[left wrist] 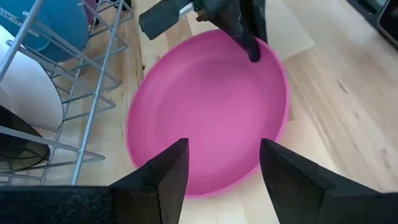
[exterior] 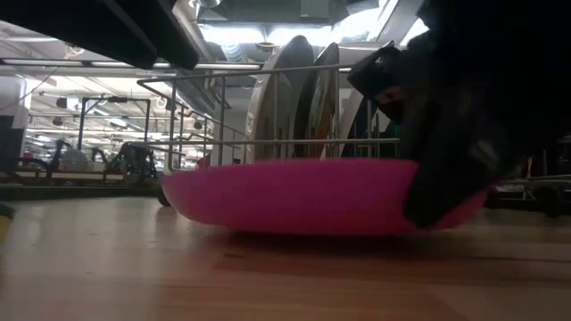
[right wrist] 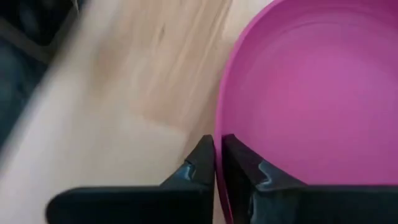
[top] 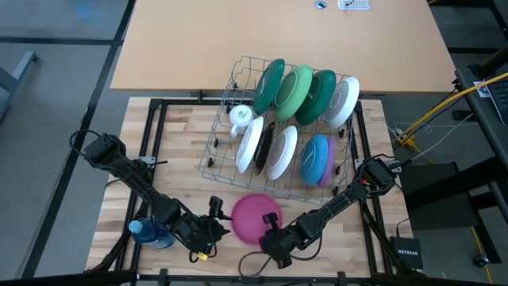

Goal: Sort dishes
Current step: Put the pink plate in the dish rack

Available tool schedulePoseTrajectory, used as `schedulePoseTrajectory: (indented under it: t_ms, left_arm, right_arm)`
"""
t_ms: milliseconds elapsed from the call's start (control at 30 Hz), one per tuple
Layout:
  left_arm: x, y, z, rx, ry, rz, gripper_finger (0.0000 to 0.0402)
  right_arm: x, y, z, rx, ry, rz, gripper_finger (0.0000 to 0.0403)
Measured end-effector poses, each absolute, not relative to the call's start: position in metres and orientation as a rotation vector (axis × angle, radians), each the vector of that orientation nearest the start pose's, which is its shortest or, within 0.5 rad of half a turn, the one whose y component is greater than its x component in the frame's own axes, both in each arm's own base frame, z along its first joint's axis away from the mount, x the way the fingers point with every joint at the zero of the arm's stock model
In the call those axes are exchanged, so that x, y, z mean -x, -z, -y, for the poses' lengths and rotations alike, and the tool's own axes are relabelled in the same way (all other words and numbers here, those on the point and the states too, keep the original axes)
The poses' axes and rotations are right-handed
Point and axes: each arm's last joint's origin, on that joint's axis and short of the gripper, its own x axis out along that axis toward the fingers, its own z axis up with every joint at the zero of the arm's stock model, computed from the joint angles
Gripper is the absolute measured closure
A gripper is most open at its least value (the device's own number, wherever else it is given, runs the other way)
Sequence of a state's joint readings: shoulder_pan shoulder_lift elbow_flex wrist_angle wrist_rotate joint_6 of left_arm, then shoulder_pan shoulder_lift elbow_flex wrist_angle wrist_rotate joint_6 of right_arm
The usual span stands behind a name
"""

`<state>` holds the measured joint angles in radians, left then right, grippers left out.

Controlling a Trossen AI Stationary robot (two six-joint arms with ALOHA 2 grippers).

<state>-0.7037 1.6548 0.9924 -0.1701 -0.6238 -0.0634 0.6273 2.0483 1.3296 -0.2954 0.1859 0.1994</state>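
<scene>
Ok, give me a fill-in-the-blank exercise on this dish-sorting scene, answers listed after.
1. The plate lying flat on the table, outside the wire dish rack, is coloured ____.
2. The right gripper is shut on that pink plate's ____.
3. The left gripper hangs at the plate with its fingers ____.
4. The small white mug stands inside the ____.

Missing words: pink; rim; open; rack

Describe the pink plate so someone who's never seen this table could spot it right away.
Find the wire rack on the wooden table. The pink plate lies flat on the wood in front of it, between both hands, the right hand pinching its rim. It's the only pink plate and the only one outside the rack.
</scene>
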Motion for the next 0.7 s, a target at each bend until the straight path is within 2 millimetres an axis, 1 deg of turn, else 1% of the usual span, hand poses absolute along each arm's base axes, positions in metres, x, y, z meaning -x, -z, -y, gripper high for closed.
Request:
schedulePoseTrajectory:
  t_ms: [67, 167, 267, 400, 500, 567, 700]
  left_arm:
    - [-0.264, -0.197, 0.205, -0.439, 0.056, -0.652, 0.0218]
    - [-0.261, -0.201, 0.207, -0.387, 0.052, -0.636, 0.0218]
    - [-0.259, -0.205, 0.208, -0.308, 0.037, -0.62, 0.0218]
    - [-0.259, -0.211, 0.21, -0.218, 0.021, -0.582, 0.0218]
    - [-0.259, -0.216, 0.211, -0.186, 0.024, -0.551, 0.0218]
    - [-0.258, -0.225, 0.212, -0.151, 0.033, -0.516, 0.0218]
    - [-0.25, -0.248, 0.21, -0.105, 0.061, -0.438, 0.0218]
  right_arm:
    - [-0.343, -0.143, -0.243, 0.091, -0.289, -0.957, 0.038]
    - [-0.348, -0.153, -0.249, -0.091, -0.265, -0.957, 0.0391]
    - [-0.353, -0.168, -0.254, -0.209, -0.235, -0.954, 0.0391]
    - [-0.361, -0.197, -0.262, -0.255, -0.252, -0.952, 0.0391]
    - [-0.364, -0.222, -0.264, -0.247, -0.241, -0.995, 0.0393]
    - [-0.362, -0.238, -0.265, -0.24, -0.23, -1.03, 0.0393]
    - [-0.356, -0.268, -0.264, -0.267, -0.159, -1.097, 0.0393]
